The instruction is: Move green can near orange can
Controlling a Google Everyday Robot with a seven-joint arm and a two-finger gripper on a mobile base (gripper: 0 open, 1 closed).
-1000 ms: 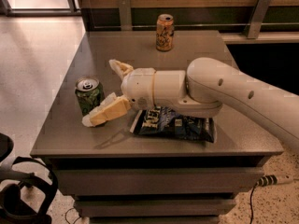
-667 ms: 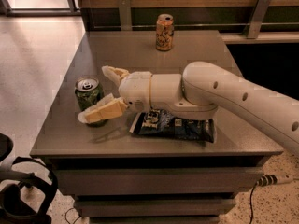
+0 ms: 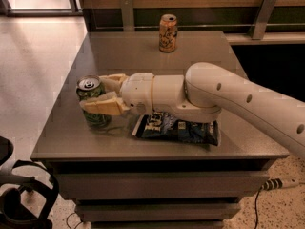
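Note:
The green can (image 3: 95, 119) stands upright on the grey table (image 3: 133, 56) near its front left corner. My gripper (image 3: 94, 92) reaches it from the right. One finger (image 3: 102, 106) crosses the can's front and the other finger (image 3: 112, 80) lies behind it, so the can sits between the open jaws. The can rests on the table. The orange can (image 3: 167, 32) stands upright at the table's far edge, well away from the green can.
A dark blue snack bag (image 3: 178, 128) lies flat on the table under my forearm, right of the green can. A wooden wall with metal brackets (image 3: 127, 12) runs behind the table. A dark chair base (image 3: 21, 194) stands on the floor at the lower left.
My gripper has moved left and now has its fingers on both sides of the green can instead of beside it. Both cans stand where they were.

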